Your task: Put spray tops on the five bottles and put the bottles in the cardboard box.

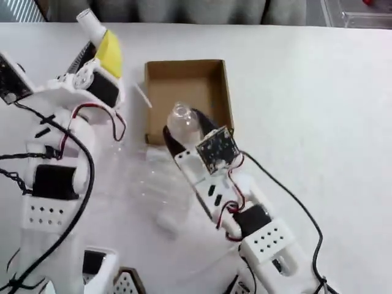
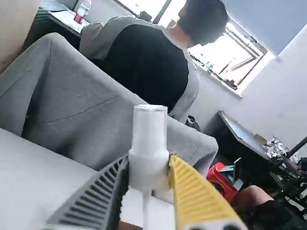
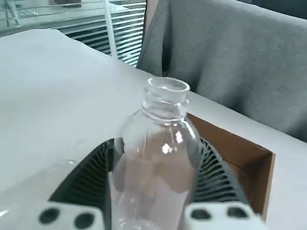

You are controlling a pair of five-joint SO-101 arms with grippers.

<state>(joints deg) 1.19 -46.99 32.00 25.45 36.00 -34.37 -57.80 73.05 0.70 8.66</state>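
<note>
Table: a white table (image 1: 318, 92) with lots of bare room on its right side.
Box: the cardboard box (image 1: 187, 92) sits open in the middle, near the far side of the table.
Right gripper: the right gripper (image 1: 184, 127) is closed around a clear bottle (image 1: 182, 116), right at the near wall of the box.
Bottle: its open mouth (image 3: 166, 90) has no top on it. It points up and leans a little toward the box.
Left gripper: the left gripper (image 2: 148, 163) squeezes a white spray top (image 2: 148, 143) between its grey and yellow sides.
Which way: the spray top (image 1: 90, 21) is far off to the left of the bottle and farther back. The two are well apart.
Next move, I think: bring the spray top across and line it up over the mouth.
Watch out: other clear bottles (image 1: 156, 184) seem to lie between the arms, and the box wall is close.
</note>
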